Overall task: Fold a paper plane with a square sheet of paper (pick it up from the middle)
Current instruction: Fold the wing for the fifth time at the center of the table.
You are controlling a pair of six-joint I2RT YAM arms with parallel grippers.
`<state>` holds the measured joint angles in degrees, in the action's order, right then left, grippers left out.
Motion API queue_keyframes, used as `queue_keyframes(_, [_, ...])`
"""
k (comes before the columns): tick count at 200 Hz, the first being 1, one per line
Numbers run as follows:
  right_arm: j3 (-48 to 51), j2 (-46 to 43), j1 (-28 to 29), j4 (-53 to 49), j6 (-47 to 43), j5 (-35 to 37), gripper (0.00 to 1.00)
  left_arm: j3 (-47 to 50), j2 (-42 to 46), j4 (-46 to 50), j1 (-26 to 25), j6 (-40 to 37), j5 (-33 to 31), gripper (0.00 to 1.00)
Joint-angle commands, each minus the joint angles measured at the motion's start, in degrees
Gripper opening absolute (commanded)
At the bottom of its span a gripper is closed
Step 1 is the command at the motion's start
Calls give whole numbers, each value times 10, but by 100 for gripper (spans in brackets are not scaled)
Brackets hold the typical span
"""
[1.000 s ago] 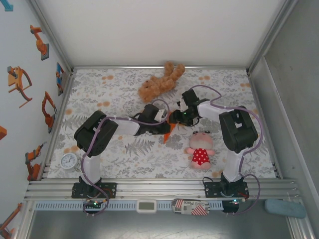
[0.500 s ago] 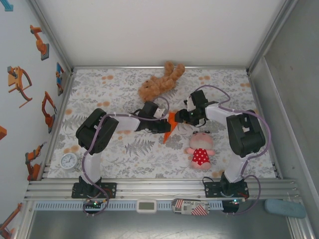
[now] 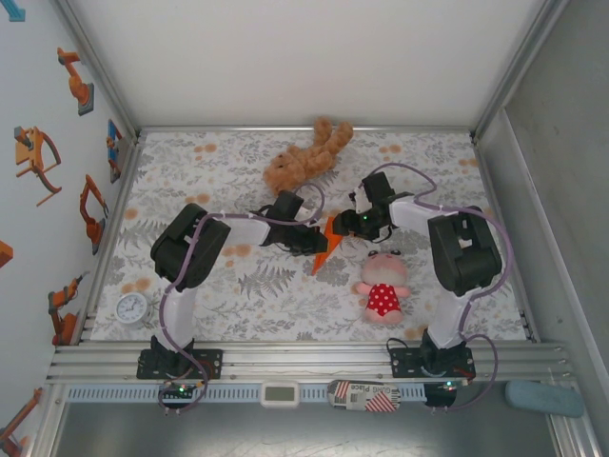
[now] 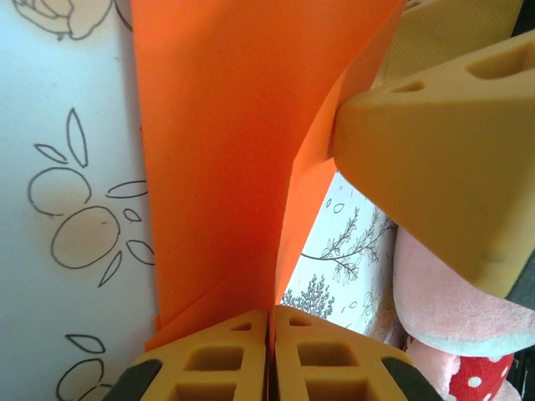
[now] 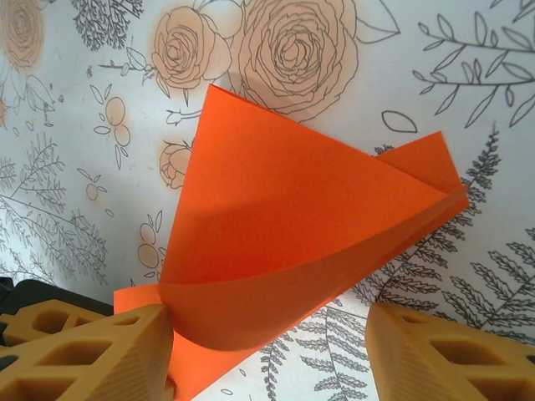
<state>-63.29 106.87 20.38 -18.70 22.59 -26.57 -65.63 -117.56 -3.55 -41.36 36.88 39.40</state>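
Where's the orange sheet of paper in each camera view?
Top external: orange paper at mid-table, just left of the pink doll.
Left wrist: paper at upper centre, narrowing down to the bottom edge.
Right wrist: paper in the centre, curled and folded.
Shared landmark: flower-print table cover beneath it.

Bright, even overhead light floods the scene, and shadows on the table [image 3: 238,295] sit short and soft. Left wrist view: orange paper [image 4: 217,150] glows saturated, the table beside it washing pale. Right wrist view is crisp, 1 soft shadow crossing the paper's curl.
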Motion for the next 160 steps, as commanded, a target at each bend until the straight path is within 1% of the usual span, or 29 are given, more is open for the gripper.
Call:
queue_keyframes(1, [-18, 28, 7, -29, -9, 28, 61, -10, -11, 3, 5, 8, 17, 12])
queue_keyframes(25, [-24, 45, 9, -43, 0, 56, 59, -5, -6, -7, 5, 14, 18, 14])
queue_keyframes(51, [-26, 56, 11, -53, 10, 77, 57, 6, 14, -22, 6, 20, 16, 21])
queue_keyframes(88, [-31, 63, 11, -59, 15, 82, 56, 32, 56, -34, 4, 31, -9, 30])
queue_keyframes(123, [-32, 66, 11, -58, 19, 78, 56, 57, 96, -19, -3, 33, -56, 36])
queue_keyframes(160, [-31, 69, 11, -59, 23, 81, 56, 67, 123, 31, -22, 25, -134, 39])
